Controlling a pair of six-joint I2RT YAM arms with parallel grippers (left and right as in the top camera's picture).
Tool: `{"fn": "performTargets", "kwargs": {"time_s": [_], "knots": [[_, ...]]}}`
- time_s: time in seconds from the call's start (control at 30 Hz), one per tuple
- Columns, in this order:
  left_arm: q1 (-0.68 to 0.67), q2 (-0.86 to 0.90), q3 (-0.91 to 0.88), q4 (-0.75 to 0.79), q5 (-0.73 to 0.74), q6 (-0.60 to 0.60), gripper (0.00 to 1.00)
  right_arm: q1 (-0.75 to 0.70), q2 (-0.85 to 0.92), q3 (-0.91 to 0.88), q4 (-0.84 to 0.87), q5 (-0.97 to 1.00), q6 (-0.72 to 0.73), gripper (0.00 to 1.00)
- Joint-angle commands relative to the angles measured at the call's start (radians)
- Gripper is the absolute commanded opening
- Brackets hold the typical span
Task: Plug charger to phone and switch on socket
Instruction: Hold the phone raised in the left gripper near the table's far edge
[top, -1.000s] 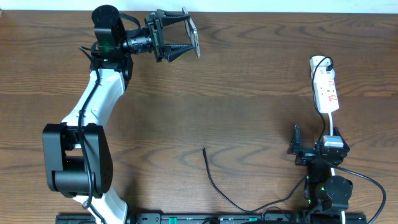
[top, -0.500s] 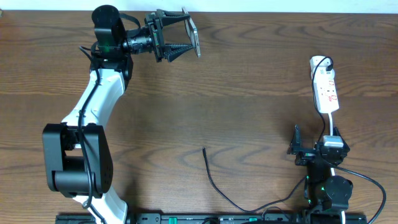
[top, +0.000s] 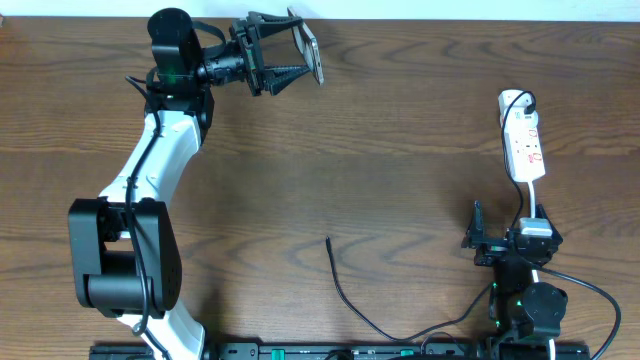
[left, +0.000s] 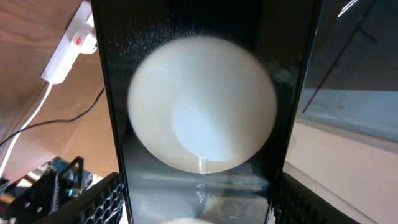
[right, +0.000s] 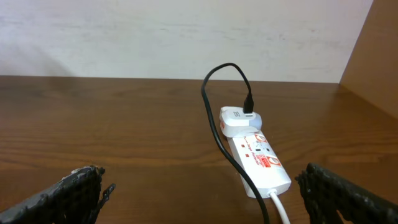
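Observation:
My left gripper (top: 300, 58) is at the table's far edge, shut on the phone (top: 312, 55), a thin black slab held on edge above the wood. In the left wrist view the glossy phone (left: 199, 93) fills the frame between the two fingers, with a large white round spot on it. The charger cable (top: 345, 295) lies on the table at the front middle, its plug tip (top: 327, 240) free. The white socket strip (top: 524, 140) with red markings lies at the right; it also shows in the right wrist view (right: 258, 158). My right gripper (top: 500, 243) is open and empty, near the front right.
A white plug (right: 236, 119) with a black lead sits in the far end of the strip. A white lead (top: 528, 195) runs from the strip toward the right arm. A pale wall stands behind the table's far edge.
My left gripper with the phone has shifted slightly toward the far edge and turned a little. The right arm and the cable have not moved.

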Motion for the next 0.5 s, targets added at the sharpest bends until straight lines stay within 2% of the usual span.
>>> {"fn": "performTargets", "kwargs": {"time_s": [0.0,0.47], "knots": [[0.005,-0.037,0.028,0.012,-0.037,-0.064,0.07,-0.006,-0.005,-0.002,-0.004,-0.003,-0.008,0.99],[0.005,-0.037,0.028,0.012,-0.032,-0.064,0.07,-0.006,-0.005,-0.002,-0.004,-0.003,-0.008,0.99]]}}
